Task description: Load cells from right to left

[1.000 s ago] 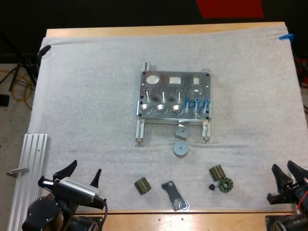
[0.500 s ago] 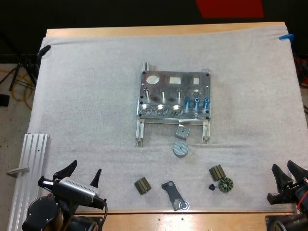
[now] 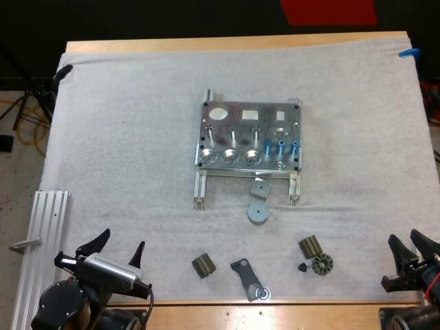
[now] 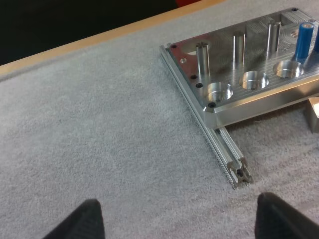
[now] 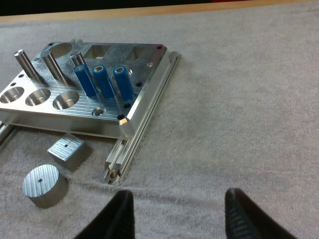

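A metal fixture [image 3: 249,137] sits mid-mat on two rails, with three bright blue cylinders [image 3: 280,146] standing upright at its right front, seen again as blue cylinders [image 5: 103,81] on the fixture [image 5: 60,107]. Three round pockets [image 4: 255,79] along its front hold nothing. My left gripper [image 3: 114,248] rests open at the near left edge, far from the fixture [image 4: 249,74], its fingertips [image 4: 82,219] wide apart over bare mat. My right gripper [image 3: 411,249] is open at the near right edge, its fingers [image 5: 119,214] apart with nothing between.
In front of the fixture lie a small square block [image 3: 260,187] and a round metal disc [image 3: 257,212]. Along the near edge are two ribbed olive parts [image 3: 202,265] [image 3: 311,245], a dark bracket [image 3: 247,278], a gear-like ring [image 3: 322,264] and a small black piece [image 3: 302,267]. An aluminium rail [image 3: 38,240] lies left.
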Action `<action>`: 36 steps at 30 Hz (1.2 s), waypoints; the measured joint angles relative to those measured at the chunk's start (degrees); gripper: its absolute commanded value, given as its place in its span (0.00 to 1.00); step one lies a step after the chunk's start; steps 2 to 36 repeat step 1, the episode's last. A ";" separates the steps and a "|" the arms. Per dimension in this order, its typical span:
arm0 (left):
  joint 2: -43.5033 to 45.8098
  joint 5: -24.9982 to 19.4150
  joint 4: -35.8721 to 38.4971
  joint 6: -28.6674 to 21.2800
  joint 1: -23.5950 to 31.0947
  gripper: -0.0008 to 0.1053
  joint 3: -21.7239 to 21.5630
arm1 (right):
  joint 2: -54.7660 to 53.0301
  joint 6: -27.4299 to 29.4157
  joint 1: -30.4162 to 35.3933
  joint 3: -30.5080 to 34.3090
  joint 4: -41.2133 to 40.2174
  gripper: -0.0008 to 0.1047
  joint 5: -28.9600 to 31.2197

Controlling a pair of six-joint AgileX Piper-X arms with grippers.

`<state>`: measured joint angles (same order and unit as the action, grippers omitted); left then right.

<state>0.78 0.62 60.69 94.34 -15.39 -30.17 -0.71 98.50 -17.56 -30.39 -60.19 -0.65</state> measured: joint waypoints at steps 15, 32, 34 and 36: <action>0.00 0.00 0.00 0.00 0.00 0.60 0.00 | 0.00 0.00 0.00 0.00 0.00 0.40 0.00; 0.00 0.00 0.00 0.00 0.00 0.60 0.00 | 0.00 0.00 0.00 0.00 0.00 0.40 0.00; 0.00 0.00 0.00 0.00 0.00 0.60 0.00 | 0.00 0.00 0.00 0.00 0.00 0.40 0.00; 0.00 0.00 0.00 0.00 0.00 0.60 0.00 | 0.00 0.00 0.00 0.00 0.00 0.40 0.00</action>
